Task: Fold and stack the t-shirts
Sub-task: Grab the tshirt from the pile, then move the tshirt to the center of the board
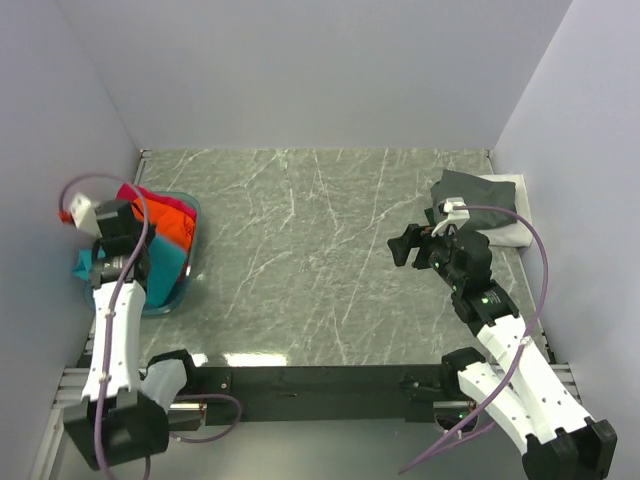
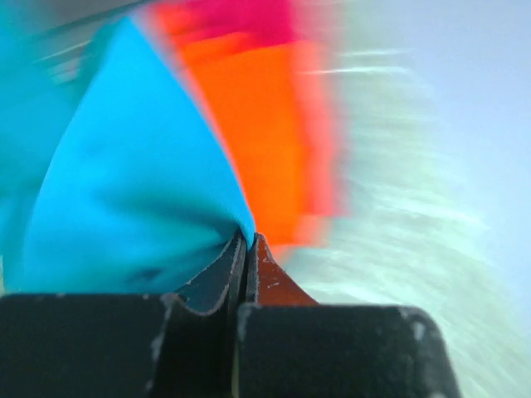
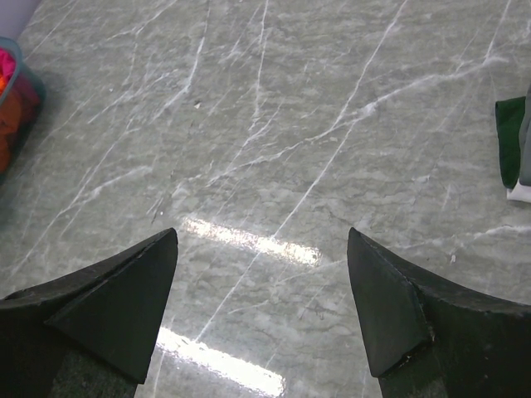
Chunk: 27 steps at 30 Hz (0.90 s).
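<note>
left: loose t-shirts (image 1: 168,228) in tub (image 1: 192,255) | right: stacked t-shirts (image 1: 478,195)

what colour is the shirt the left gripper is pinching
Teal. The left gripper is shut on the teal t-shirt, clearest in the left wrist view.

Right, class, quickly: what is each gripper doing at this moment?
Left gripper: closed, pinching the teal t-shirt.
Right gripper: open, holding nothing.

Grey-green marble-patterned table (image 1: 320,250), glossy, showing light reflections. Clear bluish plastic tub (image 1: 188,262) stands at its left edge, near white wall (image 1: 60,120).
</note>
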Available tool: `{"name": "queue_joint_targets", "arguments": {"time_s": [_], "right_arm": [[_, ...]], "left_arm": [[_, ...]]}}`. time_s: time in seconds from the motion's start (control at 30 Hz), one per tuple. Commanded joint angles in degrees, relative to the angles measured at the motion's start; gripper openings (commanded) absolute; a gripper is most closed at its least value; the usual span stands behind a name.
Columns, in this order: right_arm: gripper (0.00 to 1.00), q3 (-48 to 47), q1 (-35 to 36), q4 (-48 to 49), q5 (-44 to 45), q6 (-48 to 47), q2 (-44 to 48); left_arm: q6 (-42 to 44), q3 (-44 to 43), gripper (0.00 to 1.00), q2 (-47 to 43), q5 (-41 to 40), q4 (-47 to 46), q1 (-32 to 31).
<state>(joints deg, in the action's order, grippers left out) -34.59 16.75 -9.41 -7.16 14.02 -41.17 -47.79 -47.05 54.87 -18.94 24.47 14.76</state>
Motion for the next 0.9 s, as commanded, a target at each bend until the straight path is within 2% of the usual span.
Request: {"name": "queue_joint_targets", "arguments": {"time_s": [0.0,0.17,0.2,0.27,0.33,0.37,0.43,0.47,0.5,0.53,0.6,0.63,0.67,0.77,0.87], "right_arm": [[0.88,-0.7,0.2,2.7,-0.7,-0.8,-0.3],[0.88,-0.7,0.2,2.6,-0.4,-0.7,0.1],[0.88,-0.7,0.3,2.7,-0.3,-0.8,0.3],[0.88,-0.8,0.3,2.6,-0.1,-0.8,0.5],[0.88,-0.8,0.3,2.3,0.5,-0.8,0.6],[0.88,-0.7,0.2,2.4,0.7,-0.8,0.6],[0.88,-0.7,0.3,2.2,1.1,-0.7,0.7],[0.88,-0.6,0.2,2.3,1.1,-0.7,0.7],[0.88,-0.5,0.3,2.6,1.1,-0.7,0.7],[0.88,-0.5,0.2,2.6,1.2,-0.7,0.5],[0.88,-0.8,0.2,2.3,1.4,-0.7,-0.1],[0.88,-0.9,0.2,2.1,1.5,-0.6,-0.2],[0.88,-1.0,0.3,2.1,1.4,-0.6,-0.5],[0.88,-1.1,0.3,2.6,0.6,-0.4,-1.3],[0.88,-0.9,0.4,4.6,-3.1,1.0,-4.0]], "left_arm": [[7.2,-12.9,0.0,-4.0,17.2,-8.7,-4.5],[13.1,-26.6,0.01,1.3,32.7,-7.9,-12.7],[13.5,-28.6,0.0,2.1,39.4,-8.6,-14.4],[12.6,-28.6,0.01,2.6,47.1,-11.4,-14.4],[10.9,-25.2,0.01,2.0,55.5,-19.0,-16.7],[10.4,-23.8,0.02,1.3,56.8,-21.1,-17.0],[11.1,-21.2,0.08,2.2,61.8,-21.9,-17.7],[11.6,-20.4,0.15,2.7,63.0,-21.5,-18.0],[12.0,-19.1,0.3,3.4,63.0,-20.5,-18.9],[14.5,-18.7,0.67,5.4,60.6,-15.4,-19.4],[18.5,-17.9,0.99,7.9,55.2,-8.5,-21.4],[19.0,-17.2,0.99,10.0,46.9,-4.2,-21.9],[19.5,-16.1,0.99,10.6,43.7,-3.3,-22.1],[18.4,-9.8,0.99,10.7,34.6,-5.0,-22.3],[15.4,-4.7,0.99,9.5,30.3,-8.6,-22.3]]}}
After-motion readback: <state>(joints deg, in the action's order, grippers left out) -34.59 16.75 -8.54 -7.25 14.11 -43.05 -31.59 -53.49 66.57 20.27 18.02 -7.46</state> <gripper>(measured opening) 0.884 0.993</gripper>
